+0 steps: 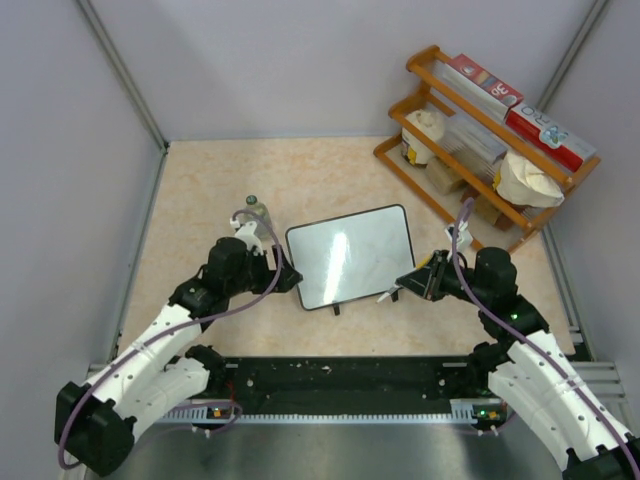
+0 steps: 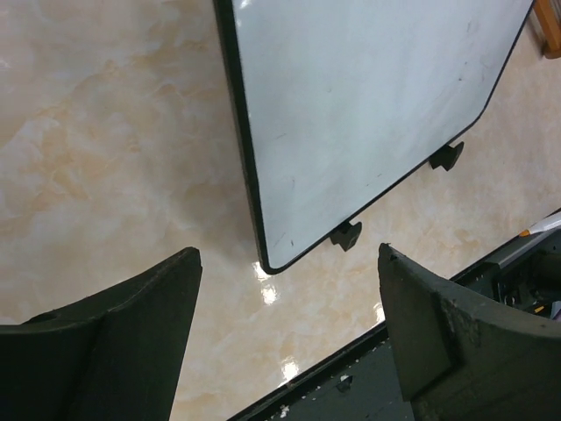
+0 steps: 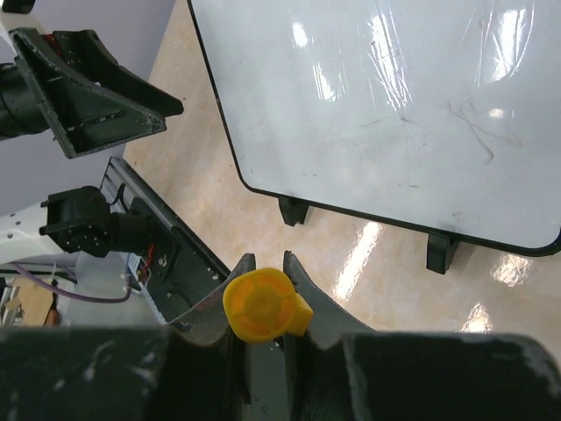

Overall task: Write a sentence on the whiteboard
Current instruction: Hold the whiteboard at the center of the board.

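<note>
So the whiteboard [image 1: 350, 255] is propped up at a slant in the middle of the marbled tabletop [image 1: 200, 190], turned a bit askew, with its two little black feet [image 2: 346, 235] sticking out on the edge nearest the arms. The surface is glossy, with just a few faint grey smudges.

The left gripper [image 2: 289, 253] is spread wide with nothing in it, hanging right at the board's near-left corner. From its own camera that corner sits just ahead of the gap between the fingers.

The right gripper [image 3: 267, 259] is pinched tight on a marker [image 3: 263, 304], its yellow end poking out between the fingers. The top view shows the tip close to the board's near-right edge, but I can't tell if it touches.

Other stuff: a small clear bottle [image 1: 258, 212] just behind the left arm, near the board's far-left corner. A wooden rack [image 1: 428, 62] loaded with boxes sits at the far right, well clear of the board.
</note>
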Motion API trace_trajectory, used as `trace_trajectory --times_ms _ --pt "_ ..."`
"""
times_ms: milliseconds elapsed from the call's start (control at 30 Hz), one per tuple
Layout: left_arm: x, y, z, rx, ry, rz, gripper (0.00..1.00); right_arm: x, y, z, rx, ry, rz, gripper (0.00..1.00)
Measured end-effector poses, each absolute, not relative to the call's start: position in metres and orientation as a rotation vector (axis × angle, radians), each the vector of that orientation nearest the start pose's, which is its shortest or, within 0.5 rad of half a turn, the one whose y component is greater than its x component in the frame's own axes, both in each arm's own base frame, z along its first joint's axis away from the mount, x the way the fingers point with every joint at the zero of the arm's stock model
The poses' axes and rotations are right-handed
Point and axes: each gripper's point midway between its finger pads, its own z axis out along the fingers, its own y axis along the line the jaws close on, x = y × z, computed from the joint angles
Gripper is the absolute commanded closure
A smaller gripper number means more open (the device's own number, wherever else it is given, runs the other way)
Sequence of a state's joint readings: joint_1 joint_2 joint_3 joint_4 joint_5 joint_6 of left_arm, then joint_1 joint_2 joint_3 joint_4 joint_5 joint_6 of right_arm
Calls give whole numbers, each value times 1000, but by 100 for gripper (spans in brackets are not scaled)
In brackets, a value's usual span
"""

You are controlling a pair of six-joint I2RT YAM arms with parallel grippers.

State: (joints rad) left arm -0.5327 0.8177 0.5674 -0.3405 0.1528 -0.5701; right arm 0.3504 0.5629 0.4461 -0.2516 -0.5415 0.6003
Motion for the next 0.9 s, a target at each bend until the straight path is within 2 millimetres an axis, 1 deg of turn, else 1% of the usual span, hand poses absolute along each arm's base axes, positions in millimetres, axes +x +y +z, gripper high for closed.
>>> trace_trajectory --times_ms 133,333,467,600,700,800,900 --pt "222 -171 135 18 2277 -802 14 181 183 176 -141 2054 1124 100" --pt "242 -160 153 -12 2174 -895 14 183 182 176 -158 2047 1107 100" --pt "250 -153 153 -18 2106 -973 14 183 182 176 -169 2043 1101 100" --pt "254 -157 149 17 2059 -1034 15 184 183 179 -177 2027 1107 100" --pt "257 -162 153 68 2009 -1070 19 185 185 183 -190 2008 1118 100" --pt "264 -165 159 114 1961 -1081 20 186 188 186 -206 1994 1136 100" --pt "271 -168 157 143 1940 -1090 21 188 190 189 -218 1976 1148 100"
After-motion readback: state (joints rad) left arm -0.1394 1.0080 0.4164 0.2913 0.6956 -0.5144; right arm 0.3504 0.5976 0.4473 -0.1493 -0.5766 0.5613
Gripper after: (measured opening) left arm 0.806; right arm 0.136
